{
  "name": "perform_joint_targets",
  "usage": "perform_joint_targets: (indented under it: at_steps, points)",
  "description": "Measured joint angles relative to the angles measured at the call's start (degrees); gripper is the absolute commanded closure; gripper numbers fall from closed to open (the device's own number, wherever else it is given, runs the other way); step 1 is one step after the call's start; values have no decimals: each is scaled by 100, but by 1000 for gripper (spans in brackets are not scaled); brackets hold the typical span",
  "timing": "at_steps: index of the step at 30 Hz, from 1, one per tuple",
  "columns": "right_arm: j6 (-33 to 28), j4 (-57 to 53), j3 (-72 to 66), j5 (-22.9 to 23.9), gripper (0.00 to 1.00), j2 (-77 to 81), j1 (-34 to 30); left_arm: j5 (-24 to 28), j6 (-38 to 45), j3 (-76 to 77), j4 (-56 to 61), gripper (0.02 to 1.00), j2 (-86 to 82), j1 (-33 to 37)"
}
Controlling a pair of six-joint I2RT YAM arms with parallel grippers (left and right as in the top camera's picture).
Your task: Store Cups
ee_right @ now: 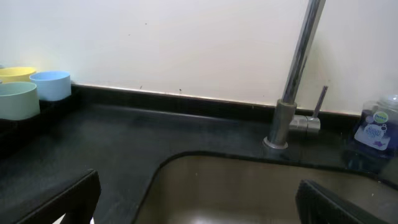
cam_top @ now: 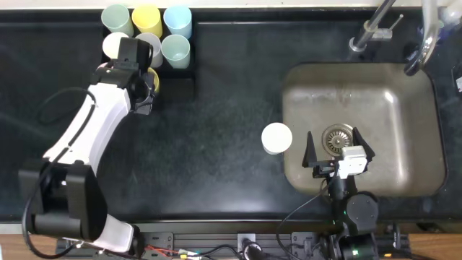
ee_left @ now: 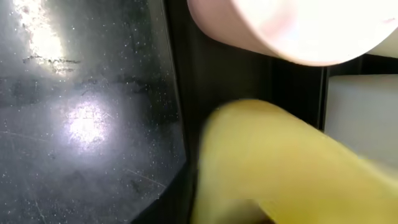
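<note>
Cups at the tabletop's far-left corner.
Left gripper seemingly grips yellow cup; right gripper open above sink.

The speckled black worktop looks polished and glossy, the sink at three o'clock dull brushed metal, the cups smooth matt plastic.

The only print is on the blue see-through plastic soap bottle. It stands on the black stone worktop at the far right, just past the tall silver metal tap. The bottle has a small label with a green and white patch on top. Its letters are too tiny to read. No other words, numbers or signs can be read.
</note>
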Motion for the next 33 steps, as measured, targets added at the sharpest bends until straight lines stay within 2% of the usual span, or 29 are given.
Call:
perform_joint_targets:
  at_steps: [2,12,16,23,25,28,32,33]
  points:
    - [2,2,-2,0,3,0,0,-2,-4,0,7,759,0,0]
    - [2,0,-2,0,1,0,0,-44,-4,0,26,752,-2,0]
    - [2,0,0,2,5,0,0,-120,-4,0,-24,687,-151,0]
    - [4,0,-2,2,3,0,0,-221,197,0,20,312,-1410,-13]
    - [4,2,0,2,5,0,0,-332,667,-13,509,226,-1947,-48]
    - [0,-2,-2,2,3,0,0,-472,2205,-42,1880,211,-2809,-90]
    - [0,2,-2,4,3,0,0,-251,5112,-289,3344,36,-4019,-87]
    - [2,0,-2,2,3,0,0,-131,5805,-472,3620,18,-4345,-74]
